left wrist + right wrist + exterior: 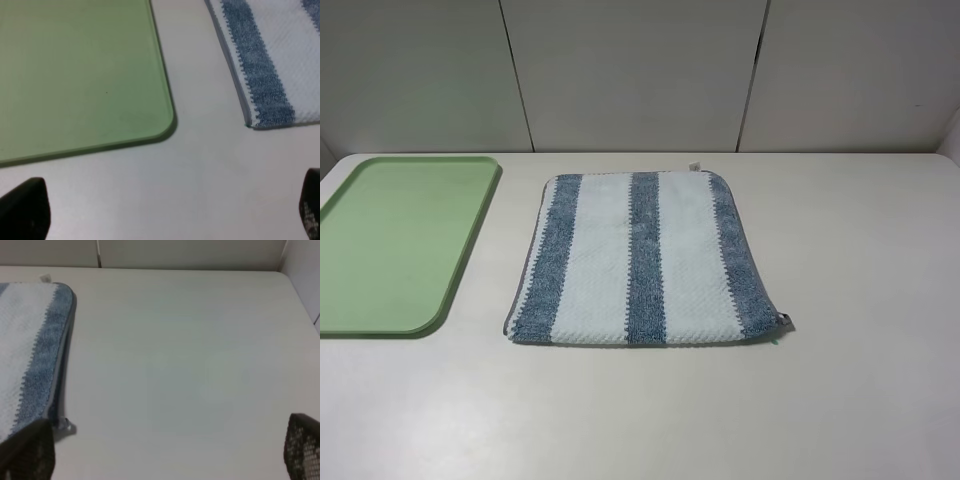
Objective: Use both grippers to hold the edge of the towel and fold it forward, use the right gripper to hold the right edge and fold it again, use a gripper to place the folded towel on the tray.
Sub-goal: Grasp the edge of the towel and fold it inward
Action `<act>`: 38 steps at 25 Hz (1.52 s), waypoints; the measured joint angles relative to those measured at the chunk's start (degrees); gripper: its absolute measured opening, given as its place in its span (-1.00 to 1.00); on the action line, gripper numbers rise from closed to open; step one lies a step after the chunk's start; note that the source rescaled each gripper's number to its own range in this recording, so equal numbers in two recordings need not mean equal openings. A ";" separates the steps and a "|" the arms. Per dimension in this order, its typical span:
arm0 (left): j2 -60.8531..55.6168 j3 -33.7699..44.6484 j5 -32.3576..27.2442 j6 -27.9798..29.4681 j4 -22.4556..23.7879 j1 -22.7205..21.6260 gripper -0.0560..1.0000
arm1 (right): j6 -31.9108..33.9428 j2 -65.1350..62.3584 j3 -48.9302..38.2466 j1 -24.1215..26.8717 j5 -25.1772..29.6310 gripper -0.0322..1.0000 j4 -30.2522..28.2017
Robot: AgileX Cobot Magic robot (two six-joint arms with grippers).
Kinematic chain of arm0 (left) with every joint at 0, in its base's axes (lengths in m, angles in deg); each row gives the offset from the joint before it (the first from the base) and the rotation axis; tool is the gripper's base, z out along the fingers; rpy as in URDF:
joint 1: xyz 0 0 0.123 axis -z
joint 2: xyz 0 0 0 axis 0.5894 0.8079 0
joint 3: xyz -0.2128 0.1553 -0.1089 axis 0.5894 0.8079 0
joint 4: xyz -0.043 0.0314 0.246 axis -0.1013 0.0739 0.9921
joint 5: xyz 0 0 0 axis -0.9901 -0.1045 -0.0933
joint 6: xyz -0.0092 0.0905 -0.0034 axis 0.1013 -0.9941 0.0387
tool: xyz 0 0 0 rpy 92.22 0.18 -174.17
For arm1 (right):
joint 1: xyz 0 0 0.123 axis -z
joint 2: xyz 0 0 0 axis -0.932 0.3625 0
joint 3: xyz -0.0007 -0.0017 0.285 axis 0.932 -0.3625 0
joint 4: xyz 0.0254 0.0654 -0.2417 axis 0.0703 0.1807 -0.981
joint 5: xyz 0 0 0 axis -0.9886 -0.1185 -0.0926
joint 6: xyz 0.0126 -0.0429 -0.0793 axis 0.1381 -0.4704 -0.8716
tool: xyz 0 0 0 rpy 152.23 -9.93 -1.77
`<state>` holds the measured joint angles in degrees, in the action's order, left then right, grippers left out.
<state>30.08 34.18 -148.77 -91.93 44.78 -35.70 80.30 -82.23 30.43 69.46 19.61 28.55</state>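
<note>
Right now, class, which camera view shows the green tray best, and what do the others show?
The exterior high view: the tray appears almost whole, cut only at the left. The left wrist view shows only part of the tray, one rounded corner. The right wrist view shows none.

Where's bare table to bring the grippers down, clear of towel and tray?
Widest: table right of the towel, out to the edge. Also the whole front strip before towel and tray. Tightest: the lane between tray and towel, and the sliver behind the towel by the wall.
</note>
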 joint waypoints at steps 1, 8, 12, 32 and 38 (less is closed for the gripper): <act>0.00 0.00 0.00 0.00 0.00 0.00 1.00 | 0.00 0.00 0.00 0.00 0.00 1.00 0.00; 0.00 0.00 0.00 0.00 0.00 0.00 1.00 | 0.00 0.00 0.00 0.00 0.00 1.00 0.00; 0.00 0.00 0.00 0.00 0.00 0.00 1.00 | 0.00 0.00 0.00 0.00 0.00 1.00 0.00; 0.00 0.00 0.00 0.00 0.00 0.00 1.00 | 0.00 0.00 0.00 0.00 0.00 1.00 0.00; 0.00 0.00 0.00 0.00 0.00 0.00 1.00 | 0.00 0.00 0.00 0.00 0.00 1.00 0.00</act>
<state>30.08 34.18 -148.77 -91.93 44.78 -35.70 80.30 -82.23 30.43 69.46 19.61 28.55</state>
